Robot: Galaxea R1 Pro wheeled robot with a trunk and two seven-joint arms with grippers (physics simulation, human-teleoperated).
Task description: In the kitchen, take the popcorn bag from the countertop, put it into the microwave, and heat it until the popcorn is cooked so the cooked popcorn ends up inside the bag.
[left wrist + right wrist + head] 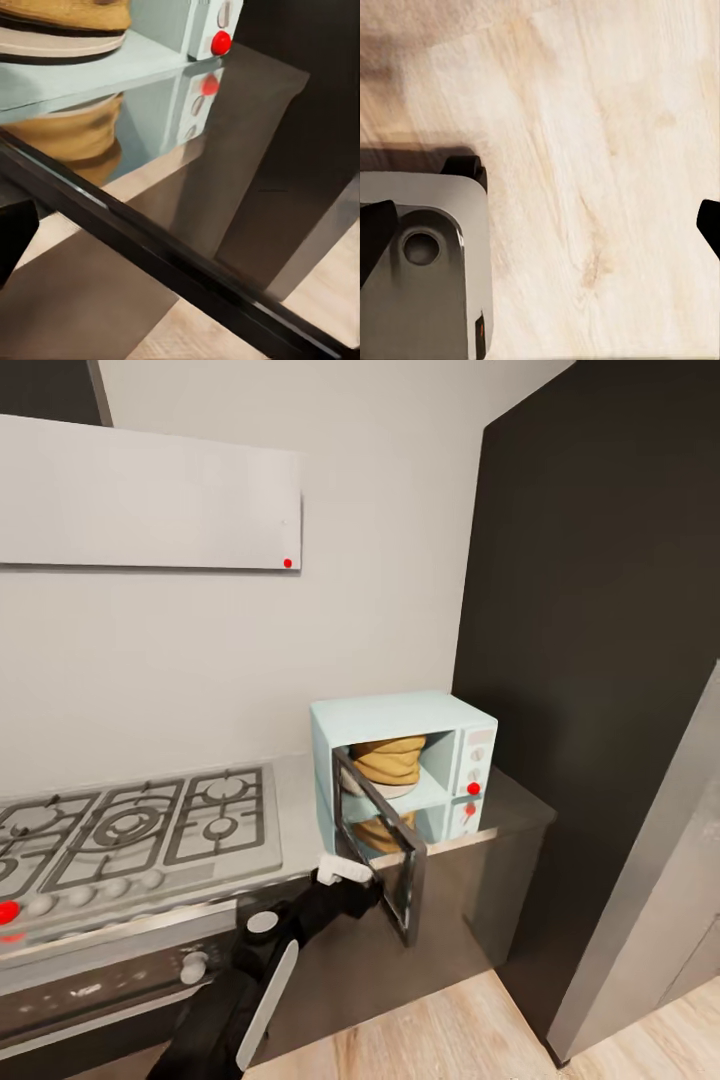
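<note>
A tall dark-sided fridge [600, 660] stands right beside the microwave [400, 760], which sits at the end of the grey bench [520, 810], against the pale wall [200, 650]. Left of the microwave a gas hob [130, 820] is set into the bench. The microwave's dark glass door [385, 840] hangs open toward the room, and the tan popcorn bag [388, 758] rests inside on a pale plate [395, 790]. The left arm's fingers [345, 872] are at the door's lower edge; whether they grip it I cannot tell. The right arm's fingers [540, 229] are spread open over the wooden floor [607, 150].
</note>
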